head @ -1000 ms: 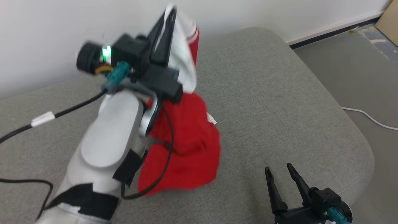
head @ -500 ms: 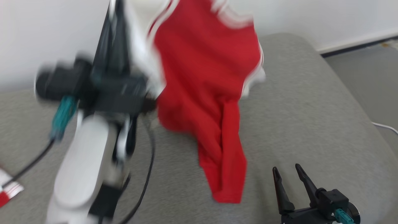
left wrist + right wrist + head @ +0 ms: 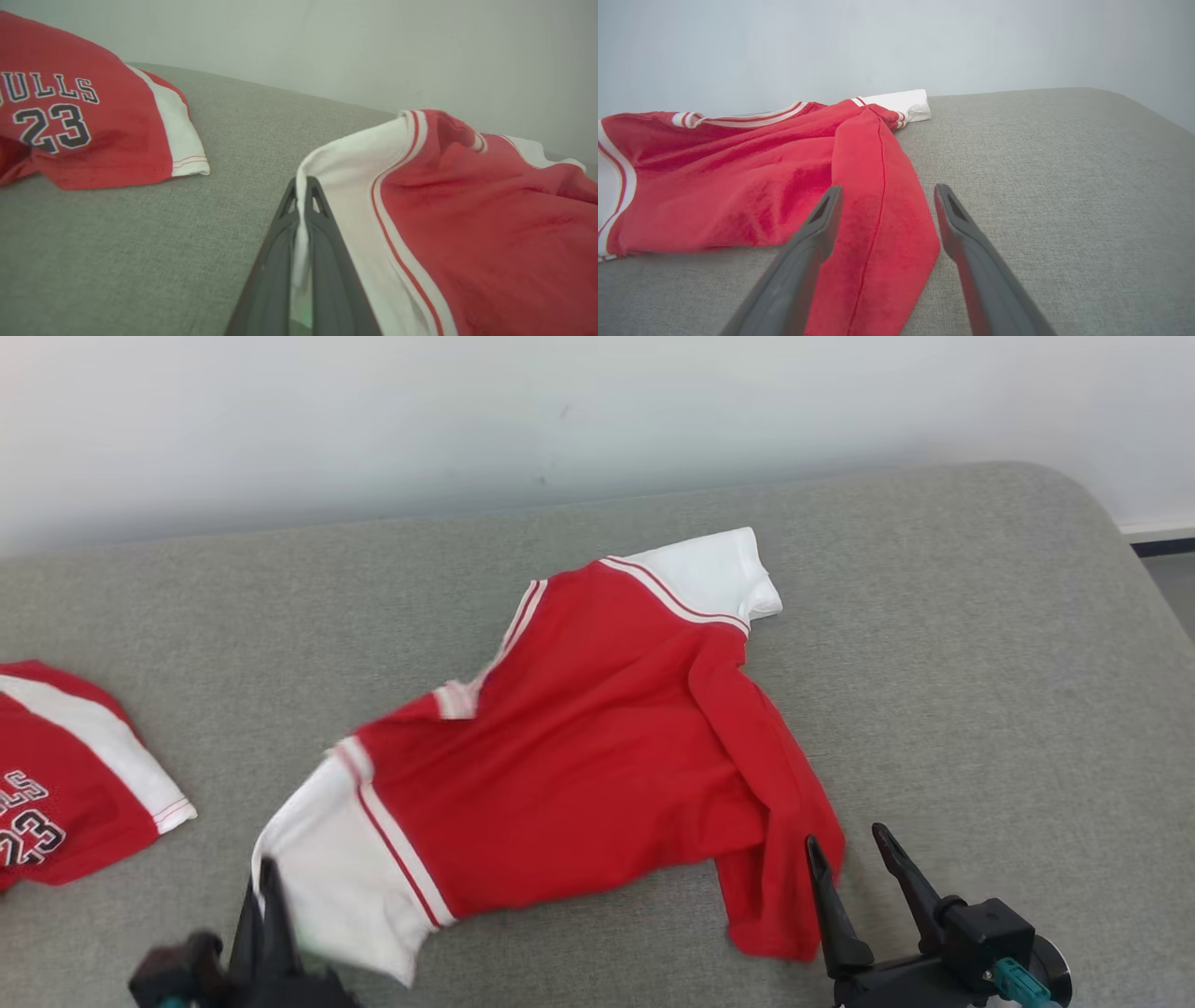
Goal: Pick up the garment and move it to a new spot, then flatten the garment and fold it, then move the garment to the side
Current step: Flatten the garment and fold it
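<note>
cloth lies spread out on the grey cushion (image 3: 980, 644). it is the garment (image 3: 597, 747), a red shirt with white sleeves. it sits near the middle of the cushion. most of it is open, but its right side is folded over in a long flap (image 3: 775, 803).

the left gripper (image 3: 266, 901) is pinched tight on the edge of one white sleeve (image 3: 327, 868), low by the front of the cushion. i think it holds on there so it can pull that corner out flat.

the right gripper (image 3: 843, 840) is wide and holds nothing. its fingers point at the flap, just by the bottom corner, where it just waits for now.

another red shirt (image 3: 65, 775) with a number on it lies well apart on the left, out of the way.
</note>
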Controlling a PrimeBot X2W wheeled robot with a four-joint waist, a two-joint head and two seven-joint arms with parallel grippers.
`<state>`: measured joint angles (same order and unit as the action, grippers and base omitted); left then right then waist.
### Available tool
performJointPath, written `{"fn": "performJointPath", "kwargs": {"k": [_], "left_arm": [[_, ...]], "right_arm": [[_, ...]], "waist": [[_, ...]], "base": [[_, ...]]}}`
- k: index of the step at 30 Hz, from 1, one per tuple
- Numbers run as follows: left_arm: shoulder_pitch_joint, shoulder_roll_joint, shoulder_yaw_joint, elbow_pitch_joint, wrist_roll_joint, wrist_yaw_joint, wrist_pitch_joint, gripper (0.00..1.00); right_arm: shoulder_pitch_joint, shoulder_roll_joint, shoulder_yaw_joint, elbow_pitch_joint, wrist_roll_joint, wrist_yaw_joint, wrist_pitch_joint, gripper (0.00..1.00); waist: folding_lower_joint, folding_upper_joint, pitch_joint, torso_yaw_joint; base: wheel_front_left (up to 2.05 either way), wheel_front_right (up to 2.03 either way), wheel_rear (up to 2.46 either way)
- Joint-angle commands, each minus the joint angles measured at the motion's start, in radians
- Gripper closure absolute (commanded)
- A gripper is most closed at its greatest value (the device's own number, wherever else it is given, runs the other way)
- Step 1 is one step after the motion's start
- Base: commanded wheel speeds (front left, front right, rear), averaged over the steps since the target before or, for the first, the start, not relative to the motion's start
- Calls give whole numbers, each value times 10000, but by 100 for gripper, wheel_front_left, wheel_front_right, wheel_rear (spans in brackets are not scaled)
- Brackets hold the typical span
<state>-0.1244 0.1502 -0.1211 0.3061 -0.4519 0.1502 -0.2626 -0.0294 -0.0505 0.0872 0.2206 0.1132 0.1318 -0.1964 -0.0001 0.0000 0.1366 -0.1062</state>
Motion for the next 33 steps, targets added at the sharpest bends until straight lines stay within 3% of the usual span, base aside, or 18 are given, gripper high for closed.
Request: {"fn": "performJointPath", "kwargs": {"k": [1, 4, 5, 6, 7, 13, 17, 25, 29, 33], "left_arm": [[230, -57, 68, 42, -16, 95, -33, 100], [584, 84, 188, 408, -30, 352, 250, 100], [680, 103, 186, 555, -123, 410, 546, 77], [753, 130, 177, 679, -170, 479, 914, 22], [731, 146, 258, 630, -301, 470, 1073, 0], [22, 726, 398, -105, -23, 701, 1324, 0], [-1037, 1034, -153, -359, 337, 450, 1983, 0], [-4057, 1227, -1109, 1505, 794, -23, 3956, 0], [-5207, 1543, -1296, 2717, 1097, -15, 4715, 0], [-6267, 1914, -1356, 3588, 1084, -294, 5416, 0]], "right_arm": [[26, 4, 24, 7, 17, -23, -5, 0], [-17, 7, 122, 25, 29, -23, -13, 0], [-21, 5, 145, 43, 37, -23, -18, 0], [-10, 4, 126, 53, 53, -23, -32, 0], [2, 4, 131, 59, 77, -23, -39, 0], [13, 4, 165, 132, 132, -23, -105, 0], [-107, 8, 237, 166, 174, -23, -146, 0], [-563, 10, 702, 217, 346, -23, -248, 0], [-728, 11, 877, 262, 549, -23, -368, 0], [-835, 18, 834, 393, 787, -23, -530, 0]], "waist": [[1, 0, 51, 86], [1, 0, 39, -10], [1, 0, 27, -61], [1, 0, 20, -104], [1, 0, 17, -163], [1, 0, 3, -554], [1, 0, 121, -858], [1, 0, 916, -2105], [1, 0, 1474, -2928], [1, 0, 2160, -3605]], "base": [[0, 0, 0], [0, 0, 0], [0, 0, 0], [0, 0, 0], [0, 0, 0], [0, 0, 0], [0, 0, 0], [0, 0, 0], [0, 0, 0], [0, 0, 0]]}}
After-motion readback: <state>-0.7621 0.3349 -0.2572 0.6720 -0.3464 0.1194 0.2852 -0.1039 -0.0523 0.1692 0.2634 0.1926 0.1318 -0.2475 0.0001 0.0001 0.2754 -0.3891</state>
